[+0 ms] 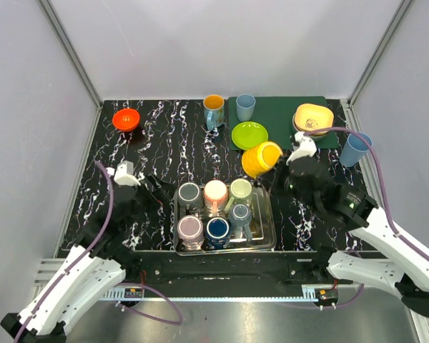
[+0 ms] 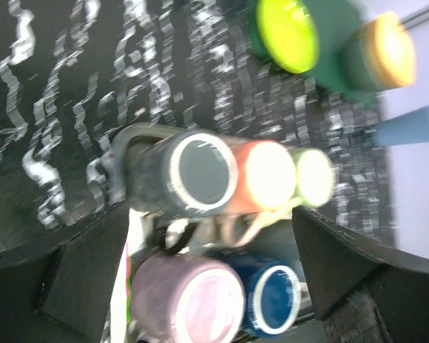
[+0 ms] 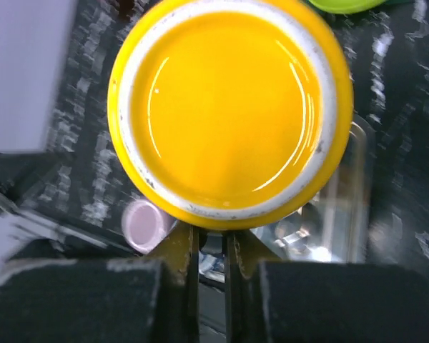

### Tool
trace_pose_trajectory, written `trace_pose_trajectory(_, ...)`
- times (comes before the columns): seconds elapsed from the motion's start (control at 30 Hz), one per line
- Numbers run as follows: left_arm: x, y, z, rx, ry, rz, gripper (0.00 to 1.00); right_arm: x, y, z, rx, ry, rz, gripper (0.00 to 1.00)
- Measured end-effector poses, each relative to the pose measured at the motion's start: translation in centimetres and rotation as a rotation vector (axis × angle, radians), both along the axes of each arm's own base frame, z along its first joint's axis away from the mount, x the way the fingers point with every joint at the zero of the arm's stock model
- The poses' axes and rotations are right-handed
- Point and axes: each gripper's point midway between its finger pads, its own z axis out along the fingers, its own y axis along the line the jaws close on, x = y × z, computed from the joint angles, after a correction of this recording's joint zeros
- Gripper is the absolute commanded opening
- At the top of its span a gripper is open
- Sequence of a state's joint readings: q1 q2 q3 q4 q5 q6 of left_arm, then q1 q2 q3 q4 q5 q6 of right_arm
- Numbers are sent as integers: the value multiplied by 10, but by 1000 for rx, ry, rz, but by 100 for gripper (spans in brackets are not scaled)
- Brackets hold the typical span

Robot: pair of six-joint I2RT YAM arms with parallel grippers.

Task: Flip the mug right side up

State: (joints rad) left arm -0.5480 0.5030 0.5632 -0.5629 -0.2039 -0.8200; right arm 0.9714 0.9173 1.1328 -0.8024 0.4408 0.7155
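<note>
Right gripper [image 3: 211,250], bottom of the right wrist view: jaws closed tight on the handle of the yellow mug [image 3: 229,107]. The mug's base, with a pale unglazed ring, faces the lens and fills the upper frame.

Top view: the mug sits right of centre, tilted, just above the upper right corner of the tray [image 1: 266,239], with the right gripper just to its right. The tray, at lower centre, holds six mugs [image 1: 215,191], bases up, in two rows.

Left gripper [image 1: 156,190], left of the tray: jaws spread wide, nothing held. In the left wrist view its fingers [image 2: 79,279] frame the tray mugs.

Lime plate [image 1: 249,134] lies on the green mat [image 1: 286,114], upper centre.
</note>
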Motion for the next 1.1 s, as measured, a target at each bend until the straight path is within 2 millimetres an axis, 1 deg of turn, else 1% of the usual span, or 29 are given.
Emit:
trace_pose_trajectory(0.03, 2, -5, 14, -39, -44, -17, 99, 4, 6, 8, 58, -1, 18, 0)
trace_pose_trajectory(0.1, 2, -16, 39, -120, -127, -56, 99, 24, 17, 23, 191, -10, 33, 0)
trace_pose_trajectory(0.17, 2, -29, 67, -211, -210, -112, 99, 42, 31, 31, 303, -19, 60, 0)
trace_pose_trajectory(0.23, 1, -45, 99, -316, -305, -182, 99, 56, 52, 34, 419, -14, 121, 0)
trace_pose_trajectory(0.27, -1, -52, 115, -370, -346, -220, 99, 61, 64, 35, 477, -6, 160, 0)
trace_pose_trajectory(0.33, -5, -66, 139, -459, -421, -294, 99, 66, 83, 39, 576, 7, 233, 0)
trace_pose_trajectory(0.43, -6, -86, 162, -575, -476, -392, 98, 67, 109, 54, 738, 15, 359, 0)
trace_pose_trajectory(0.47, -4, -93, 165, -602, -477, -416, 96, 66, 114, 58, 773, 13, 391, 0)
trace_pose_trajectory(0.5, -2, -98, 168, -623, -479, -434, 92, 65, 118, 65, 815, 7, 427, 0)
trace_pose_trajectory(0.57, 1, -106, 172, -669, -481, -464, 88, 61, 123, 77, 872, -13, 483, 0)
trace_pose_trajectory(0.63, 6, -115, 172, -710, -472, -489, 80, 57, 123, 87, 909, -35, 521, 0)
trace_pose_trajectory(0.77, 13, -125, 174, -774, -459, -518, 71, 47, 122, 105, 955, -85, 589, 0)
trace_pose_trajectory(0.83, 17, -128, 176, -801, -464, -522, 66, 44, 121, 108, 963, -98, 610, 0)
trace_pose_trajectory(0.9, 18, -129, 180, -826, -474, -527, 65, 42, 121, 109, 963, -99, 622, 0)
trace_pose_trajectory(1.1, 24, -134, 186, -869, -485, -536, 58, 41, 122, 98, 941, -78, 624, 0)
